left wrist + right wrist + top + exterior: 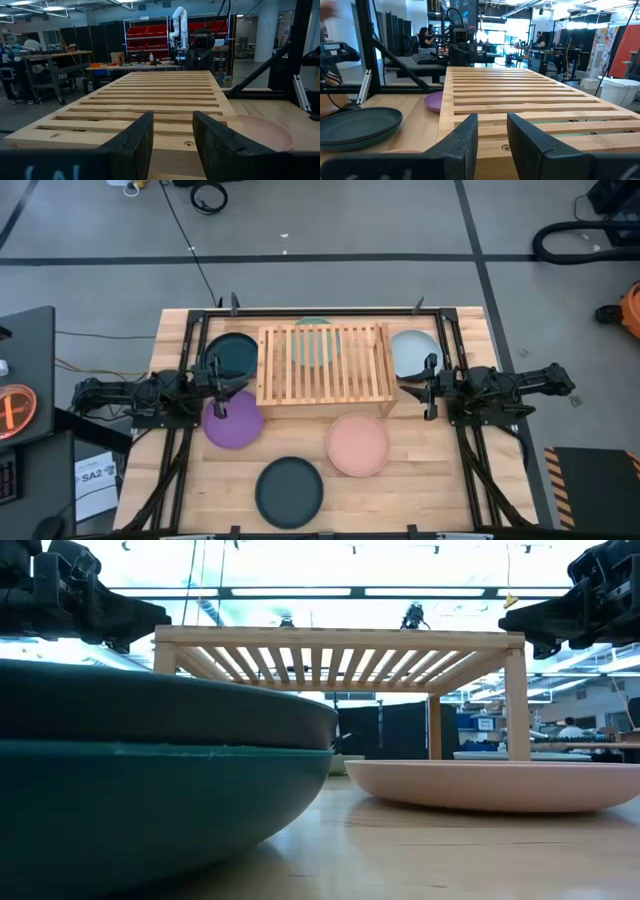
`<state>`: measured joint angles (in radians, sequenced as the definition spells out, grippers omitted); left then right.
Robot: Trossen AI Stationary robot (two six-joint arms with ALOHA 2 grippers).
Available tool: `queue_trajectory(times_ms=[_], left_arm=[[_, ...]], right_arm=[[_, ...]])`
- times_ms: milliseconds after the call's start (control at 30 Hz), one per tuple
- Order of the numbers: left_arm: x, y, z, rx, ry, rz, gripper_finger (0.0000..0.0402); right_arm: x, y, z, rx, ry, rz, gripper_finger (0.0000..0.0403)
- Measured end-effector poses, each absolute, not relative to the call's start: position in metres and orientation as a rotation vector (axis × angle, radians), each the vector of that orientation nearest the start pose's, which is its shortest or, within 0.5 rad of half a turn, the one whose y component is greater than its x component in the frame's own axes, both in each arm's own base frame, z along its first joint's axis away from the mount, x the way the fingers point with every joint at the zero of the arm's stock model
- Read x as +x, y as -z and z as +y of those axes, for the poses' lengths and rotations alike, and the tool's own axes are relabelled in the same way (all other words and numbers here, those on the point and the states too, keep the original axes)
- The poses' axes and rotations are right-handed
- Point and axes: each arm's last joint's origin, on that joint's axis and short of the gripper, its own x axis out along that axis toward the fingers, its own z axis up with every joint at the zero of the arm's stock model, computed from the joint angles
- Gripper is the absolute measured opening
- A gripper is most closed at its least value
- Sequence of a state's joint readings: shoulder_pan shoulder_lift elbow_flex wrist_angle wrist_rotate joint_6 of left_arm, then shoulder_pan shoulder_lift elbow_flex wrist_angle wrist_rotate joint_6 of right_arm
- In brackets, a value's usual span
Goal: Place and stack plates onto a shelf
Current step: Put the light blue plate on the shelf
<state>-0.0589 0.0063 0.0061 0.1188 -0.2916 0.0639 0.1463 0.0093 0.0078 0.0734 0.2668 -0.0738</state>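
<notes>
The shelf (325, 363) stands bare, seven plates lying around and beneath it. Left gripper (217, 390) and right gripper (431, 388) flank its ends, fingers parted, holding nothing, positioned to begin.

shelf (325, 363) top: bare | under shelf: mint plate (314, 343) | shelf ends: tools flank

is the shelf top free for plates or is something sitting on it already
Nothing visible sits on the shelf; its slatted top is bare. The mint green plate lies on the table beneath it, seen through the slats, so it does not block the top.
</notes>
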Motion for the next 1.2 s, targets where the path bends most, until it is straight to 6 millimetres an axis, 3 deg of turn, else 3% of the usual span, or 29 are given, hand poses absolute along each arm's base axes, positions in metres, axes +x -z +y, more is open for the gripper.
queue_trajectory(times_ms=[1200], left_arm=[[0.0962,-0.1763,0.0027,0.043,-0.236,-0.109,0.0144]], right_arm=[[0.0962,-0.1766,0.0065,-0.047,0.124,-0.108,0.0110]])
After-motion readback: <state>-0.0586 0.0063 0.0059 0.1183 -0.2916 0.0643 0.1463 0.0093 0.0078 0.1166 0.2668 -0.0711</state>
